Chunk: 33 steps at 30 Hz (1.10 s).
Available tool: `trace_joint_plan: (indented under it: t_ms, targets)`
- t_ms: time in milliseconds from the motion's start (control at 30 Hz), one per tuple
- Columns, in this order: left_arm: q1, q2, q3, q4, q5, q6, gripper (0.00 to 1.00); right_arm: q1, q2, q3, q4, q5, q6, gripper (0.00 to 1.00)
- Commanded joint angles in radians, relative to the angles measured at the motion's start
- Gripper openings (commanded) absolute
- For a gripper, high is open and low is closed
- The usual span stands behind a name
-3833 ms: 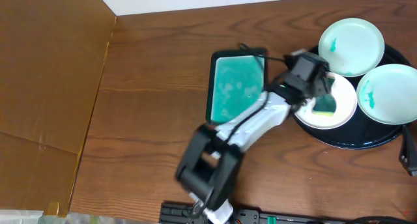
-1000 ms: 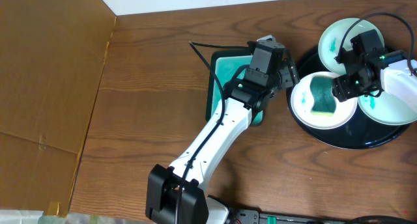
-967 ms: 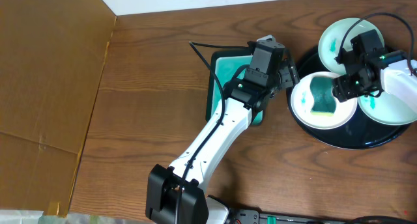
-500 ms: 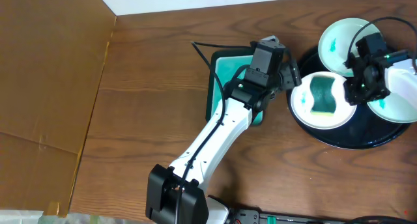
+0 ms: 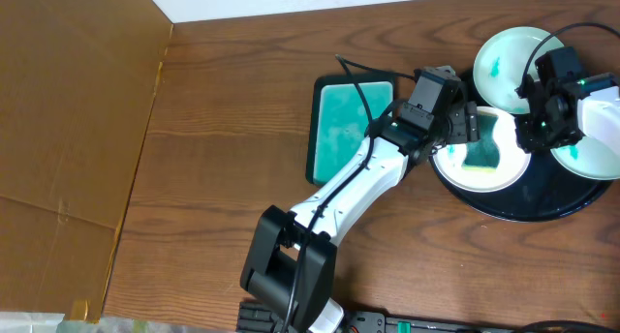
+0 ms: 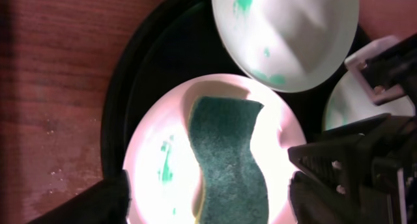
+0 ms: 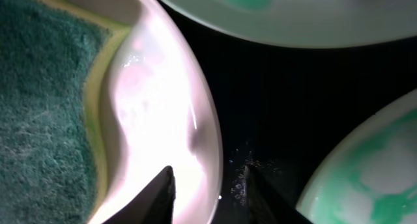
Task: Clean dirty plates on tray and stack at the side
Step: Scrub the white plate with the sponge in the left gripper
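Note:
Three white plates with teal smears lie on the black tray (image 5: 528, 205). The front-left plate (image 5: 455, 168) carries a green sponge (image 5: 480, 157). My left gripper (image 5: 463, 128) hovers over it, open, with its fingers wide on either side of the sponge (image 6: 228, 159) and plate (image 6: 163, 159). My right gripper (image 5: 536, 130) is at that plate's right rim. In the right wrist view its jaws (image 7: 208, 195) stand astride the rim (image 7: 202, 146), one finger inside the plate and one over the tray (image 7: 273, 87), with a gap still showing. The other plates (image 5: 513, 62) (image 5: 593, 157) lie untouched.
A small rectangular teal tray (image 5: 344, 130) lies on the wooden table left of the black tray. A brown cardboard sheet (image 5: 68, 130) covers the table's left side. The left arm (image 5: 358, 183) stretches diagonally from the front edge towards the plates.
My left gripper swung right from the teal tray to above the sponge plate. My right gripper's jaws narrowed around that plate's right rim and shifted slightly right.

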Motion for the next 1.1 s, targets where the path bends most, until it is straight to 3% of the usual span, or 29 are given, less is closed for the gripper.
trace_joint_plan:
  t_ms: [0, 100, 167, 233, 533, 800, 967, 1067]
  targets:
    - [-0.003, 0.015, -0.001, 0.003, 0.007, 0.013, 0.68, 0.010, 0.006, -0.007, 0.003, -0.005, 0.010, 0.24]
    - [-0.016, 0.024, -0.001, 0.005, 0.010, 0.014, 0.66, 0.010, 0.010, -0.007, 0.008, -0.005, 0.013, 0.10]
    - [-0.031, 0.028, -0.001, 0.006, 0.010, 0.014, 0.66, 0.010, 0.018, -0.007, 0.011, -0.005, 0.023, 0.07]
    - [-0.048, 0.034, -0.001, 0.010, 0.009, 0.014, 0.66, 0.010, 0.032, -0.007, 0.012, -0.005, 0.029, 0.11]
    - [-0.071, 0.123, -0.001, 0.041, -0.017, 0.013, 0.67, 0.010, 0.054, -0.006, 0.016, -0.005, 0.029, 0.10]
    - [-0.075, 0.188, -0.001, 0.094, 0.055, -0.002, 0.59, 0.010, 0.054, -0.007, 0.017, -0.005, 0.029, 0.02]
    - [-0.079, 0.190, -0.001, 0.123, 0.050, -0.002, 0.63, 0.010, 0.054, -0.006, 0.016, -0.005, 0.029, 0.04]
    - [-0.080, 0.208, -0.001, 0.145, 0.049, -0.002, 0.58, 0.010, 0.054, -0.006, 0.017, -0.006, 0.029, 0.12]
